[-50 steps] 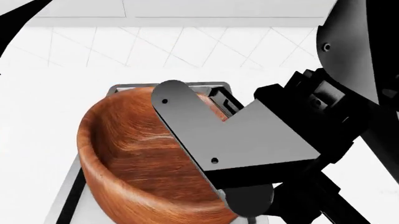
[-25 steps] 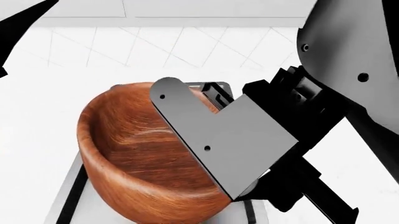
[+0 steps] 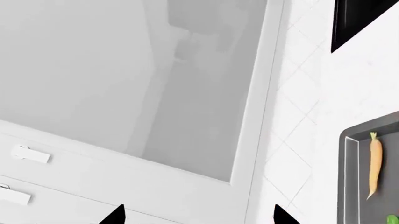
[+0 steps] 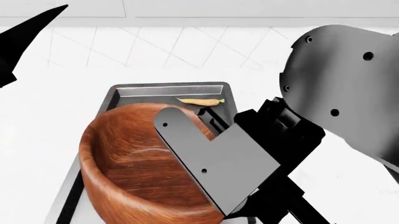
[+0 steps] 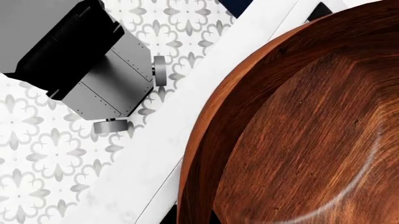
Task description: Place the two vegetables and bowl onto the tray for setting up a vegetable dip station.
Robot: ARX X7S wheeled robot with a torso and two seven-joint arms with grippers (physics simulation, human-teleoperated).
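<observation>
The reddish-brown wooden bowl hangs tilted over the near part of the dark grey tray; whether it touches the tray is hidden. My right gripper is shut on the bowl's rim, one dark finger on each side. The orange carrot lies at the tray's far end. In the left wrist view the carrot lies in the tray, with a sliver of the green cucumber beside it. My left gripper is open and holds nothing, up at the left, away from the tray.
The white counter surrounds the tray, with a tiled wall behind. A black sink corner shows beyond the tray. White cabinet fronts fill the left wrist view. My base stands on patterned floor below the counter edge.
The right arm has shifted with the bowl toward the near end of the tray, uncovering the carrot and the tray's far end. The left gripper has come further into view at top left.
</observation>
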